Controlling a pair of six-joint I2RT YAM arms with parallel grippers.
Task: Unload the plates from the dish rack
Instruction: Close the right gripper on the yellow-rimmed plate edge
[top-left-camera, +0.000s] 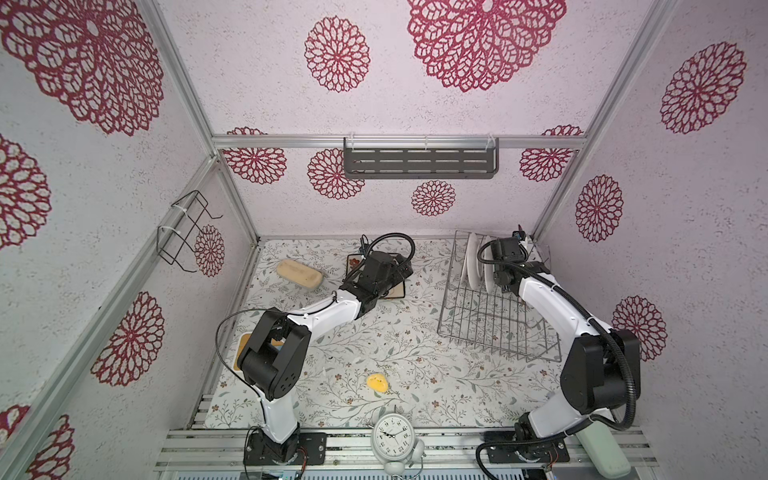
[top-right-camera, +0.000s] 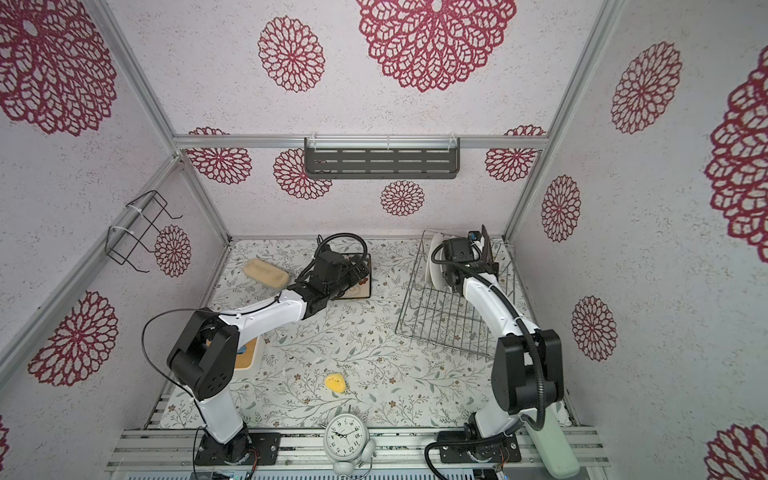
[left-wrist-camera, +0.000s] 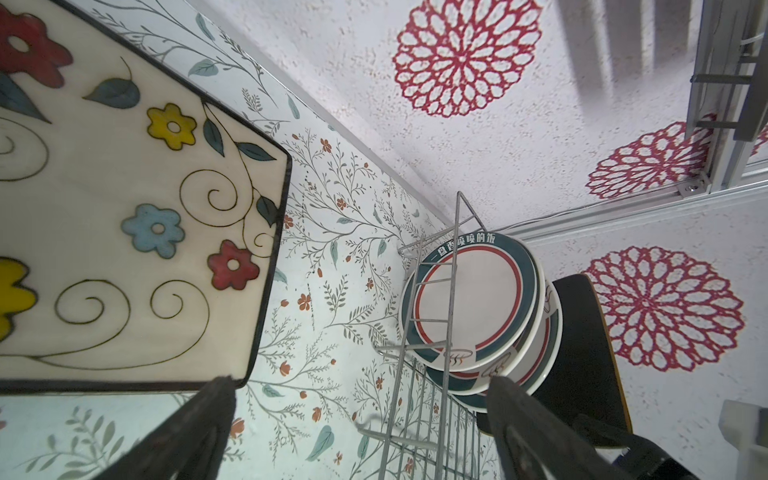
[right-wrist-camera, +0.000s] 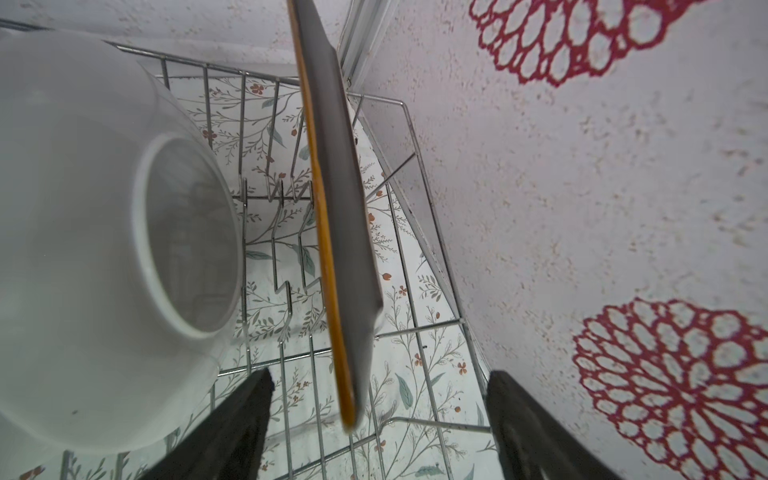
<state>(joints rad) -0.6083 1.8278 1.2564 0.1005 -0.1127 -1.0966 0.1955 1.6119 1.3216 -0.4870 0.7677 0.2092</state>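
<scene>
Plates, five in all: four stand on edge in the dish rack (top-left-camera: 498, 328), in the back right corner of the desk (top-left-camera: 374, 345); the fifth lies flat near the back edge, about midway along.

Readable writing: the front round plate (left-wrist-camera: 469, 299) has white Chinese characters on its teal band, looks like 一盘香喷喷的饭, plus a tiny steaming-bowl logo lower down; the alarm clock (top-left-camera: 392, 436) at the front edge shows plain numerals 1 to 12.

Hidden bits: the second round plate (left-wrist-camera: 550, 332) is tucked right behind the front one and mostly covered, same teal band and thin red ring; the dark square plate (right-wrist-camera: 340, 208) stands behind those, and in both top views the right arm hides most of it; the flowered plate (left-wrist-camera: 124, 208) is cut off in the left wrist view and largely under the left arm from above.

Looks-wise: rack is thin silver wire with upright tines and a grid base; round ones glossy white; square one matte black-brown with an orange-brown edge; flowered one glazed cream, dark rim, red, yellow and blue blooms, curly vines.

Now the left gripper (left-wrist-camera: 359, 380): spread wide, nothing in it; one fingertip (left-wrist-camera: 220, 390) overlaps the flowered plate's rim, can't tell if it touches; the right gripper (right-wrist-camera: 380, 374) is also spread, fingers either side of the dark square plate's edge, gaps on both sides.
</scene>
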